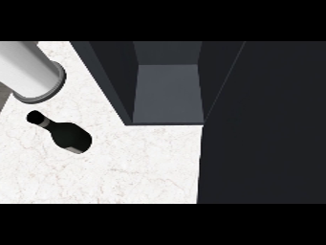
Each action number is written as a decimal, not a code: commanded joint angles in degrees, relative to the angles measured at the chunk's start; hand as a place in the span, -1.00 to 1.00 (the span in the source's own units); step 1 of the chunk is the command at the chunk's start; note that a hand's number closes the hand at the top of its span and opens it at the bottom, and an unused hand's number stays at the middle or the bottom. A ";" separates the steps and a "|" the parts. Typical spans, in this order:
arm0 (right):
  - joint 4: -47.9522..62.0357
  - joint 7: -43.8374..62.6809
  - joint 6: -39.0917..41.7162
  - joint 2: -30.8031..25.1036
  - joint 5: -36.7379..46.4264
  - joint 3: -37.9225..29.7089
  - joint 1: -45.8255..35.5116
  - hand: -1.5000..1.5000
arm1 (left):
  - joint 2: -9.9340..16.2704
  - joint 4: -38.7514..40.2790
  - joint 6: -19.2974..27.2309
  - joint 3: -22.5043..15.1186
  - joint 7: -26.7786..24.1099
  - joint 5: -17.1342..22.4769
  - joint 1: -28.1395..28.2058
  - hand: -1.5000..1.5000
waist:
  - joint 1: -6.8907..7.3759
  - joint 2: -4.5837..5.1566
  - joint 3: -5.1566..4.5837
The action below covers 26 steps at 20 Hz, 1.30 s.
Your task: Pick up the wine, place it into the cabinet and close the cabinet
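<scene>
With no robot hand in view, so its state could not be told, the wine bottle (65,134) stood on the marble surface (137,167) left of the open cabinet (167,95), where a clumsy reach would probably topple it.

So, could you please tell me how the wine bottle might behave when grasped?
The wine bottle looks tall with a narrow neck, so a sideways nudge could probably tip it. Its dark, smooth-looking surface may be slippery, and if tipped its round body would likely roll on the marble counter.
</scene>
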 commanded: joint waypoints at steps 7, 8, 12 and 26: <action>-10.57 6.04 -1.50 1.11 -2.44 1.81 1.56 -1.00 | -2.48 13.56 -5.32 -4.19 0.37 -8.87 -6.77 -1.00 | -0.45 0.03 -0.04; -6.12 6.10 -1.77 0.10 -3.86 -1.22 -3.03 -1.00 | -3.39 17.65 -10.93 -3.19 -2.11 -10.74 -6.70 -1.00 | -0.08 0.13 -0.06; -8.44 6.24 0.44 -0.76 -5.57 -2.33 -0.18 -1.00 | -3.52 18.31 -11.06 -2.49 -1.45 -10.87 -5.43 -1.00 | 0.17 -0.02 -0.01; -7.36 5.42 -0.29 1.75 -1.69 0.84 0.10 -1.00 | -8.86 36.94 -17.44 0.46 -17.94 -34.57 -15.53 -1.00 | -0.10 0.09 -0.03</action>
